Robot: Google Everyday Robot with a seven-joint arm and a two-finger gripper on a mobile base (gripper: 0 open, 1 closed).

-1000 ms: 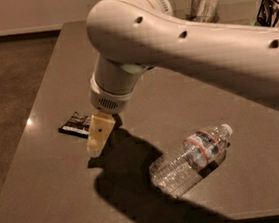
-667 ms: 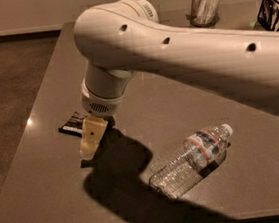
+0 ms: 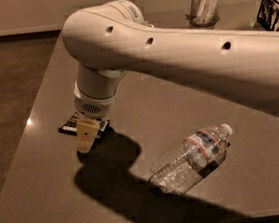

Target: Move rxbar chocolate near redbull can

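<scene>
The rxbar chocolate [image 3: 70, 125], a flat black bar with white lettering, lies on the dark table near its left edge. My gripper [image 3: 86, 139] hangs from the white arm directly over the bar's middle, low to the table, and covers part of the bar. No blue-and-silver redbull can shows in this view; it is hidden by the arm or out of view.
A clear plastic water bottle [image 3: 192, 158] lies on its side right of the gripper. A glass cup with white contents [image 3: 202, 3] stands at the back. A black wire basket [image 3: 274, 10] sits at the back right. The table's left edge [image 3: 29, 141] is close to the bar.
The arm and gripper have moved left and down, closer over the bar's middle. The bar and the bottle have not moved.
</scene>
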